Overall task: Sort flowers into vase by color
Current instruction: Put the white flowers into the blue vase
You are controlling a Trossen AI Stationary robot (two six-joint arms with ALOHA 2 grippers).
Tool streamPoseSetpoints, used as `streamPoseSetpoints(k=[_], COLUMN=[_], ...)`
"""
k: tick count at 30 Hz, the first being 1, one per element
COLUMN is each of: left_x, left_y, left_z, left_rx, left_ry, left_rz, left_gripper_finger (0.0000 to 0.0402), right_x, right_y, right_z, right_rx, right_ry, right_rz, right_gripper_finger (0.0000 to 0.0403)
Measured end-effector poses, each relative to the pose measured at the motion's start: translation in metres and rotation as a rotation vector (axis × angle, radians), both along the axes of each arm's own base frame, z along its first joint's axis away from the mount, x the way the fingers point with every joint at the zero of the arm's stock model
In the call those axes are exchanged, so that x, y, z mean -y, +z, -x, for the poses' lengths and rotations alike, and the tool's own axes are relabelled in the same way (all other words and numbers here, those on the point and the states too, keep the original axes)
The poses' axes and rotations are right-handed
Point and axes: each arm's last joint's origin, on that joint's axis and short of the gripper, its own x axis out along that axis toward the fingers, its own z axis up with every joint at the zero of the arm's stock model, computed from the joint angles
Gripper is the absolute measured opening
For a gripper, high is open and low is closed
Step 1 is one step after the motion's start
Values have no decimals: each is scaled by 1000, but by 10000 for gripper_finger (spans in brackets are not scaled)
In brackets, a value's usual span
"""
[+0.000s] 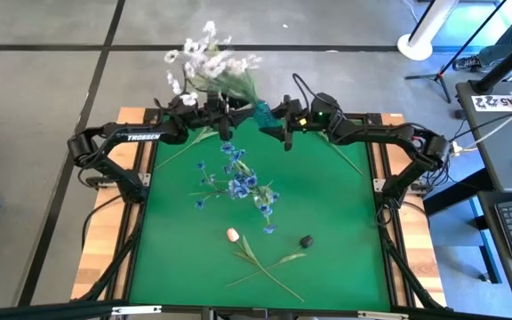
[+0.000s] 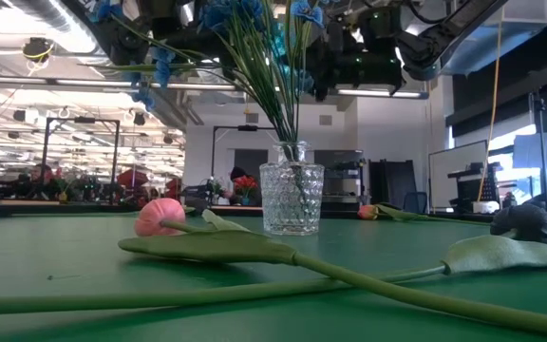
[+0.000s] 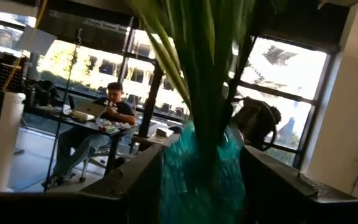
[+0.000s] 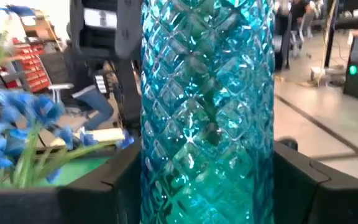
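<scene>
White flowers (image 1: 207,55) in teal vase (image 1: 261,112), right gripper clamping it.

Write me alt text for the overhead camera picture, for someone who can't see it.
Seen from above, both grippers, left and right, meet at the far edge of a green table around a teal vase of white flowers. Blue flowers stand mid-table. Nearer the front lie a pink tulip with leafy stem and a dark bud.
</scene>
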Motion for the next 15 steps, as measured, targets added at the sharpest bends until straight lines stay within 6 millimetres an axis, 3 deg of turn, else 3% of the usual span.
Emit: streamPoseSetpoints(k=[15], left_x=[0], left_y=[-1], left_z=[-2], left_rx=[-49], left_ry=[-25], left_rz=[27], left_gripper_finger=[212], right_x=[1], right_y=[-7], right_z=[-1], right_rx=[-57], right_ry=[-38], right_rz=[17], right_gripper_finger=[246])
